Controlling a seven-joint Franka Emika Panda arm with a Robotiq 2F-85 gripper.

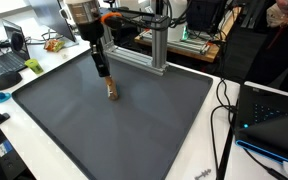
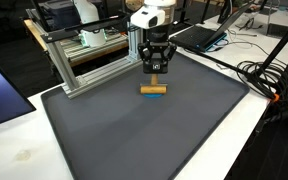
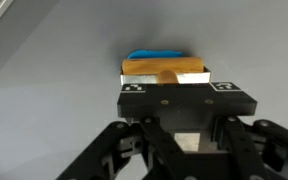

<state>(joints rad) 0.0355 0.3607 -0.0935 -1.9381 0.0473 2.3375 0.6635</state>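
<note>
While the gripper (image 2: 155, 75) hangs over the back half of the dark rubbery mat (image 2: 134, 135), its black fingers look part-closed with the handle of a little wooden tool held between them. That tool has a round tan wooden bar held above the mat nearer the back edge than the front; the wrist view shows a blue rounded piece (image 3: 154, 55) behind it. A boxy aluminium frame (image 2: 89, 60) sits along the mat's back edge.
</note>
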